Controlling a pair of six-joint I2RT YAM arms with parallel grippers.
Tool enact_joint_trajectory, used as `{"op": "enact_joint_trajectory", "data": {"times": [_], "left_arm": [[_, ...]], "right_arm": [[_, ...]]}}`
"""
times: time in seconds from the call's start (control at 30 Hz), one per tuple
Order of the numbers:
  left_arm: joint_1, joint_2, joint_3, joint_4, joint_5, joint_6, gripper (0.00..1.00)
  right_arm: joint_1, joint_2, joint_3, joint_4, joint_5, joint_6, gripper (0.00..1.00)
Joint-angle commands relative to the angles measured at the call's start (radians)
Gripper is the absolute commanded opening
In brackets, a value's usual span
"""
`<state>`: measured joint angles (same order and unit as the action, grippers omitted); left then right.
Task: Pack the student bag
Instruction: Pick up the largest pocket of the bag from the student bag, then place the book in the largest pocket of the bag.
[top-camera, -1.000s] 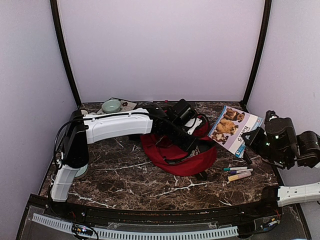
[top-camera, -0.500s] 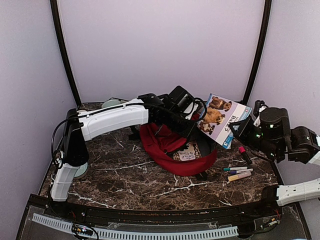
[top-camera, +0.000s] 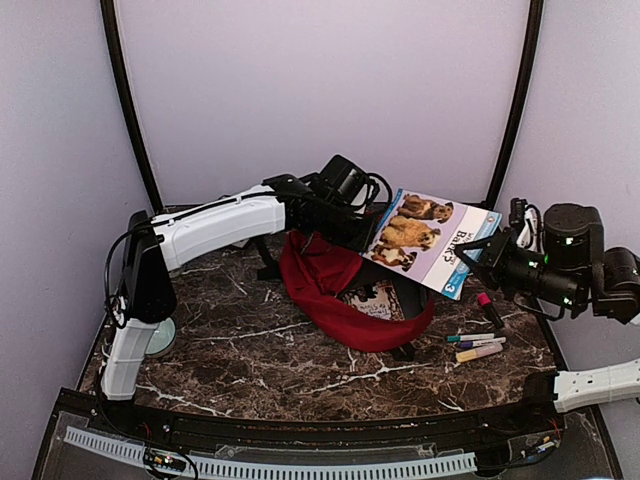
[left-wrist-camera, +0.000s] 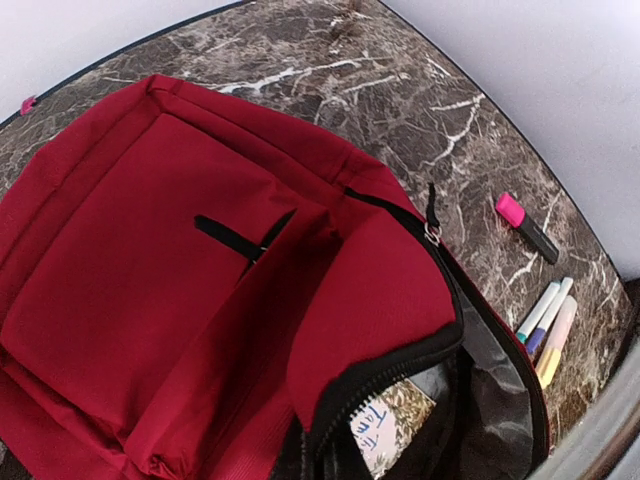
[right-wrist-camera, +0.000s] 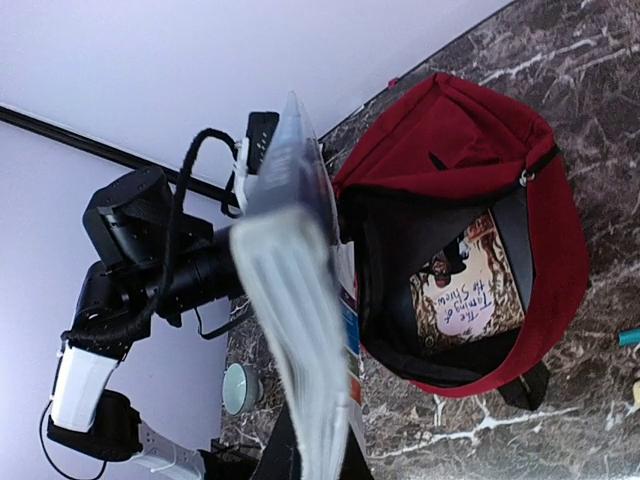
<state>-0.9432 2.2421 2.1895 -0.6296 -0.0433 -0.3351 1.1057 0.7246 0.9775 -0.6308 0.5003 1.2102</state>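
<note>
A: We see soft, even light, with hardly any shadow around the student bag (top-camera: 330, 320).
B: Left of the student bag, we find the book (right-wrist-camera: 300, 330) blurred, too near the right wrist lens.

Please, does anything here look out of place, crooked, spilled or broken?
Nothing looks spilled or damaged. The student bag lies open with a book inside. The dog book hangs tilted above it, clamped in the right end effector, which suits packing. Three pens and a pink highlighter lie loose on the table beside the bag.
</note>
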Motion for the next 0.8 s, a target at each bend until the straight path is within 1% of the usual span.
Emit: {"op": "enact_joint_trajectory", "data": {"times": [0.0, 0.13, 0.2, 0.37, 0.5, 0.63, 0.7, 0.77], "left_arm": [[0.046, -0.079, 0.029, 0.056, 0.016, -0.060, 0.00], [0.060, -0.093, 0.031, 0.088, 0.033, -0.065, 0.00], [0.061, -0.099, 0.030, 0.103, 0.042, -0.061, 0.00], [0.060, -0.101, 0.026, 0.136, 0.064, -0.048, 0.00], [0.060, -0.105, 0.027, 0.158, 0.138, -0.042, 0.00], [0.059, -0.115, 0.018, 0.162, 0.231, -0.052, 0.00], [0.053, -0.126, -0.004, 0.160, 0.259, -0.041, 0.00], [0.045, -0.145, -0.034, 0.164, 0.280, -0.017, 0.00]], "right_arm": [[-0.003, 0.038, 0.018, -0.033, -0.087, 0.141, 0.00], [-0.003, 0.078, 0.008, -0.144, -0.135, 0.319, 0.00], [-0.003, 0.071, -0.020, -0.116, -0.168, 0.351, 0.00], [-0.007, 0.025, -0.082, -0.119, -0.194, 0.453, 0.00], [-0.068, -0.037, -0.189, -0.048, -0.271, 0.507, 0.00], [-0.139, -0.079, -0.305, 0.113, -0.351, 0.522, 0.00], [-0.167, -0.083, -0.327, 0.146, -0.358, 0.517, 0.00], [-0.194, -0.083, -0.322, 0.149, -0.326, 0.498, 0.00]]}}
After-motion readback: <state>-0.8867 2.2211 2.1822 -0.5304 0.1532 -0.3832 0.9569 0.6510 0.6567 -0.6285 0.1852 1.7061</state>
